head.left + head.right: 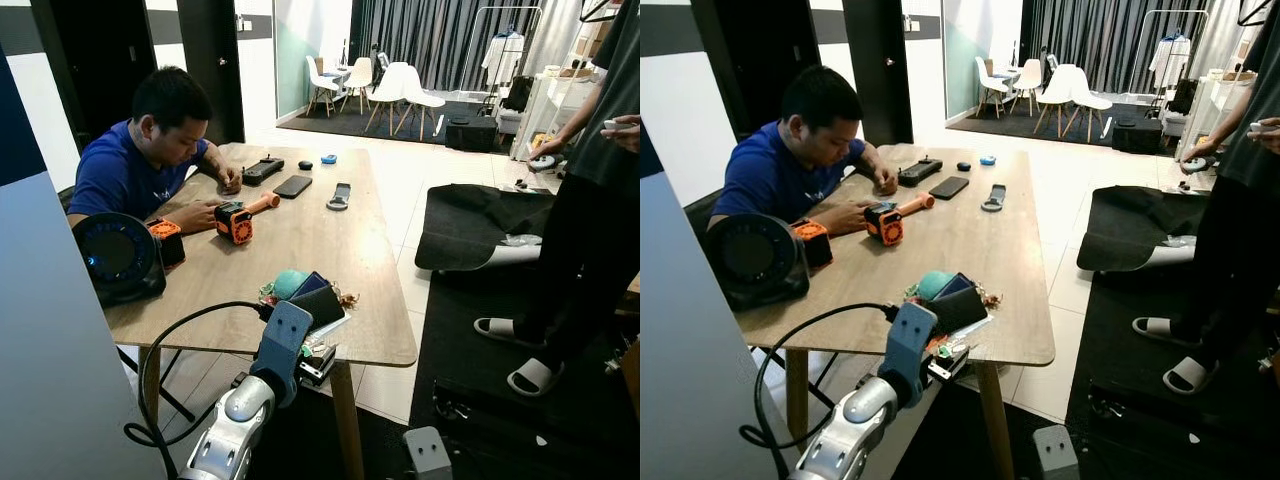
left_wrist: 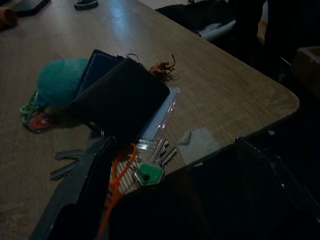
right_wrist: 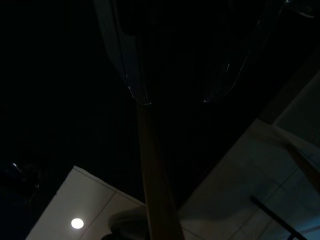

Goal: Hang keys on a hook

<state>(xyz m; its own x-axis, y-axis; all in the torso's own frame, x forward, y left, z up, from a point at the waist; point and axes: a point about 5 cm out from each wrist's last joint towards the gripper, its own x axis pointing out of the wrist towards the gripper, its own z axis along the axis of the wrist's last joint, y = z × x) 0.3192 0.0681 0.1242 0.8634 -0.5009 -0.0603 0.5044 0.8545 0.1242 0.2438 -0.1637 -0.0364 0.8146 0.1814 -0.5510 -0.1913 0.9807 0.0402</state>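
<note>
A bunch of keys [image 2: 149,173] with a green tag and an orange cord lies at the near edge of the wooden table [image 1: 300,235]. It sits just in front of a black wallet [image 2: 122,97] and a teal pom-pom [image 2: 60,80]. My left gripper [image 2: 172,150] is raised to that table edge and stands open, one black finger [image 2: 87,192] beside the orange cord and the other out past the keys. The keys lie between the fingers, not gripped. My right arm [image 1: 430,450] hangs low by the table leg; its wrist view is very dark.
A person [image 1: 150,160] sits at the table's left side working by an orange tool [image 1: 235,222]. A black fan [image 1: 118,258] stands near the corner. Another person [image 1: 580,200] stands on the right on a black mat [image 1: 470,225]. Phones lie further up the table.
</note>
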